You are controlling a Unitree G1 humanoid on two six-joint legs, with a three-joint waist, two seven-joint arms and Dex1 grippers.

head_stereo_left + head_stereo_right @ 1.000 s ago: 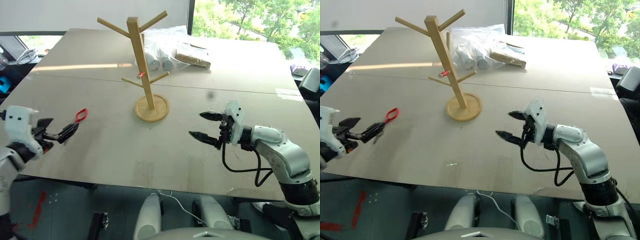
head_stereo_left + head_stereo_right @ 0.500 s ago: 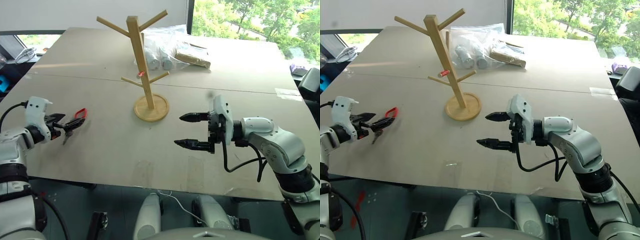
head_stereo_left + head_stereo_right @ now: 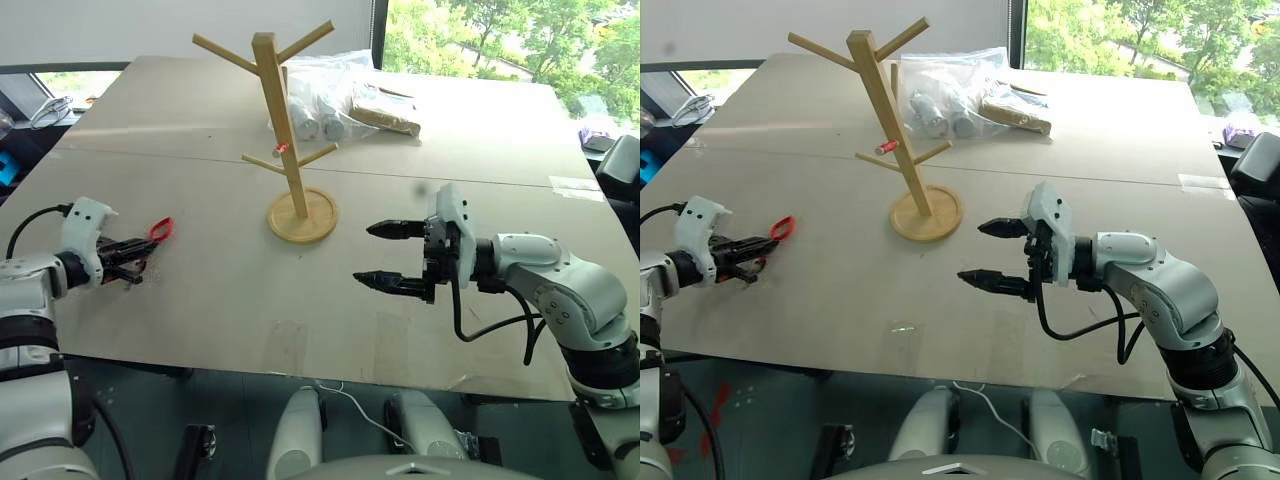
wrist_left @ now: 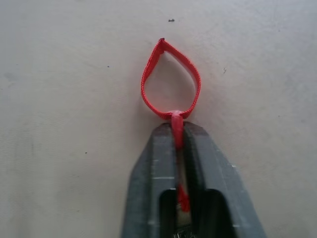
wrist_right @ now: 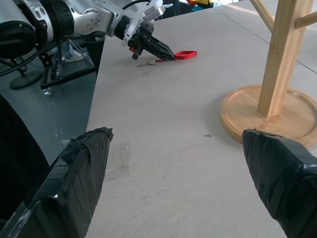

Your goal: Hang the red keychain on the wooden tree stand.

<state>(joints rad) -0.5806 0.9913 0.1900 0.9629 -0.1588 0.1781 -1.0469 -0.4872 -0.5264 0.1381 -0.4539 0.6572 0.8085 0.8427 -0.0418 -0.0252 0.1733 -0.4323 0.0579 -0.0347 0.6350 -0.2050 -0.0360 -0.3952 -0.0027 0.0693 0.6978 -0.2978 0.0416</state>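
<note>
Left gripper (image 3: 143, 244) sat low over the table (image 3: 220, 300) at its left edge, fingers (image 4: 153, 168) pressed together and pinching the red keychain (image 4: 171, 82) by the narrow strap end below its loop. The strap ran down the thin slit between the two black fingers, visible in the left wrist view; the loop itself stuck out free past the fingertips, teardrop shape, lying flat on or just above the tabletop, can't tell if touching. A small grey bit hung under the gripper near the table, too small to tell more. Right gripper (image 3: 385, 254) was out over the middle-right of the table, fingers (image 5: 81, 163) spread wide, holding nothing and touching nothing, tips aimed across toward the left arm. The wooden tree stand (image 3: 285, 130) stood upright on its round base, between the two grippers and further back, well apart from the keychain and nearer to the right gripper's upper finger but not touched by it. A tiny red speck (image 3: 284, 150) sat on one lower peg of the stand. Clear plastic bags (image 3: 345, 100) with whitish rolls and a tan flat item lay behind the stand at the far side of the table. In the right wrist view the stand's base and post sat close to one taped finger, keychain and left gripper far across.
</note>
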